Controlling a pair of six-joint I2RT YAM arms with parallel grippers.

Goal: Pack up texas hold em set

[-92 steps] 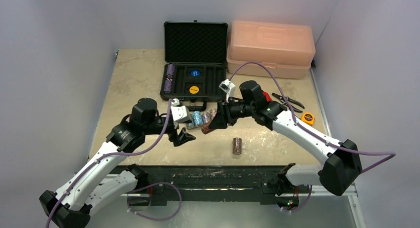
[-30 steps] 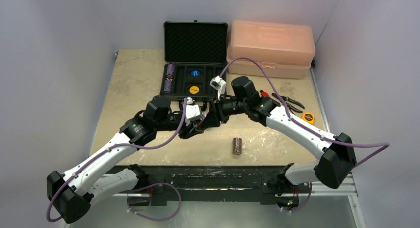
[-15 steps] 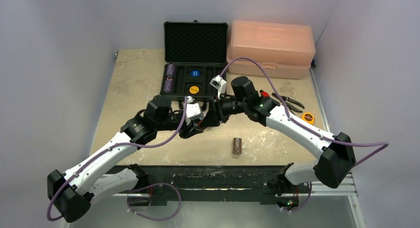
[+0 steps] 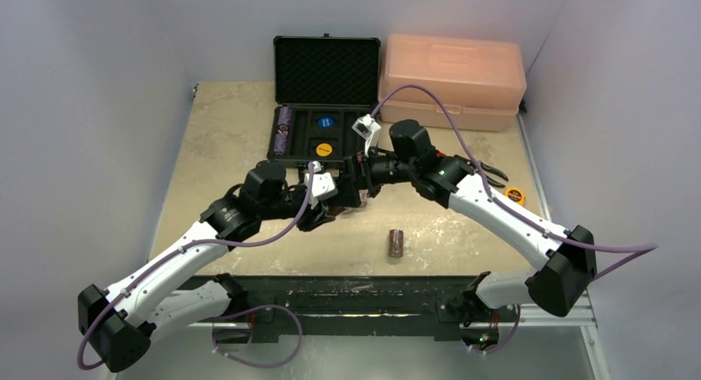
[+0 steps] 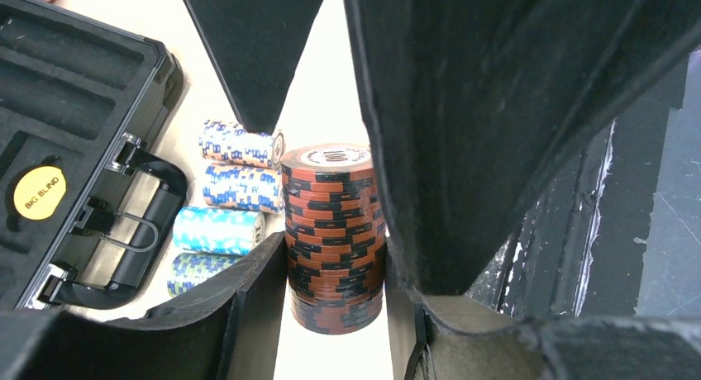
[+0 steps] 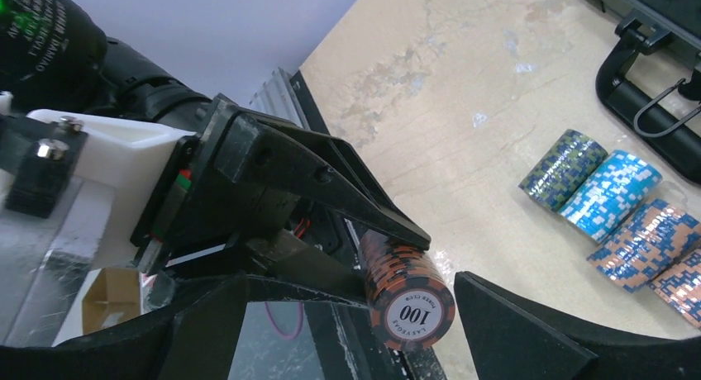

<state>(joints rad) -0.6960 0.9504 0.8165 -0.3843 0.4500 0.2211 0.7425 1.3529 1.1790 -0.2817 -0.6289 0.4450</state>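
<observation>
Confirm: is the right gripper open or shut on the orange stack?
Open. In its wrist view the right gripper has its fingers spread wider than the orange stack, which the left gripper clamps.

The left gripper (image 5: 335,252) is closed on an orange and black chip stack (image 5: 333,223), and its black fingers (image 5: 248,314) press the stack from both sides. The top chip has a pale centre with a printed number. Behind it, four smaller chip stacks (image 5: 221,229) lie on their sides on the beige table (image 5: 194,99), close together, in blue, white and green. Just beside them is the handle (image 5: 145,223) of the open black case (image 5: 74,91), where a yellow disc (image 5: 39,192) reads BIG BLIND. A black pointed piece (image 5: 252,49) hangs down from the top edge.
</observation>
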